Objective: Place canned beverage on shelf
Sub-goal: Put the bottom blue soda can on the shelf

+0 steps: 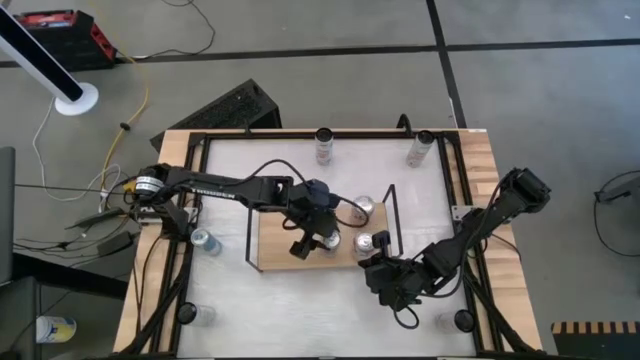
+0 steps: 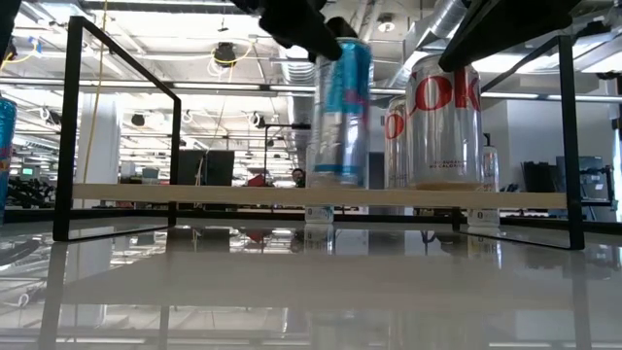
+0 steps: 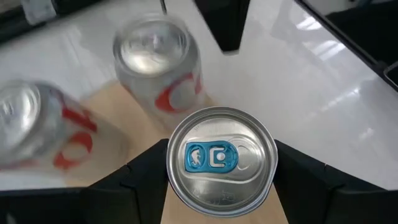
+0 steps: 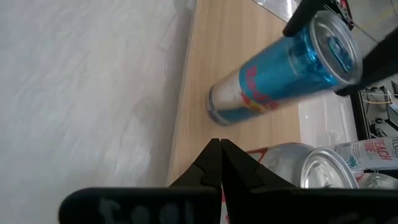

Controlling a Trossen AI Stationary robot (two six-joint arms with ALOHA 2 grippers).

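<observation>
Blue slim aluminium can (image 2: 340, 112) sits clamped in my left gripper (image 1: 318, 226), fingers (image 3: 140, 180) pressed on both sides near its top, base on the light wooden shelf board w/ black wire ends (image 1: 275, 245). Just right of it on the board I see two silver cans w/ red lettering (image 2: 442, 122), upright, close together. Right gripper (image 4: 221, 163) hangs by the board's front edge, fingers together, holding nothing.
</observation>
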